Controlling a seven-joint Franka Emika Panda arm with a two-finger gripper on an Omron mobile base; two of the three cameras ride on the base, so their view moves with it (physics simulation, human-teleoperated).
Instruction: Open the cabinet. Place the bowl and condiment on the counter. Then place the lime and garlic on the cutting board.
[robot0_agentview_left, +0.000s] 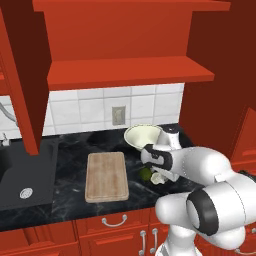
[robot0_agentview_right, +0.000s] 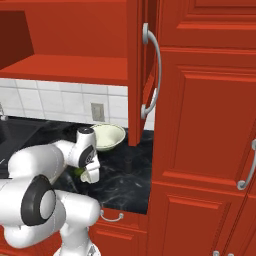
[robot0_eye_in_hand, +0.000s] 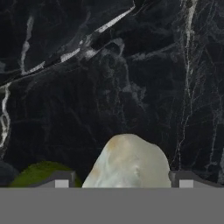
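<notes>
Where the black marble tabletop (robot0_agentview_left: 70, 165) with faint white veins is running along the wall, these lines are setting out the scene.

Surface: the tabletop is carrying a light wooden rectangular cutting board (robot0_agentview_left: 106, 176) with rounded corners, lying flat and bare, with a dark sink basin (robot0_agentview_left: 22, 175) set in just to its left.

Room: white wall tiles (robot0_agentview_left: 90, 107) with a grey outlet plate (robot0_agentview_left: 118, 115) are backing the tabletop; the red wooden wall cabinet (robot0_agentview_left: 127, 47) is standing open above, its red shelf (robot0_agentview_left: 130, 72) showing bare, and one door with a long silver arched handle (robot0_agentview_right: 152, 70) is hanging open in the right base view. Low red cabinets (robot0_agentview_left: 115, 232) are sitting under the tabletop.

Bowl: the wide cream-white bowl (robot0_agentview_right: 107, 136) is resting on the tabletop near the tiles, right of the board and apart from it.

End effector: the two-finger end effector (robot0_eye_in_hand: 120, 181) is pointing down at the tabletop, right of the board and in front of the bowl; its dark tips are standing apart on either side of the lumpy white garlic bulb (robot0_eye_in_hand: 129, 162), and whether they are pressing it I cannot tell.

Lime: the small round green lime (robot0_eye_in_hand: 37, 175) is lying on the tabletop just beside the garlic, outside the tips; both are off the board.
</notes>
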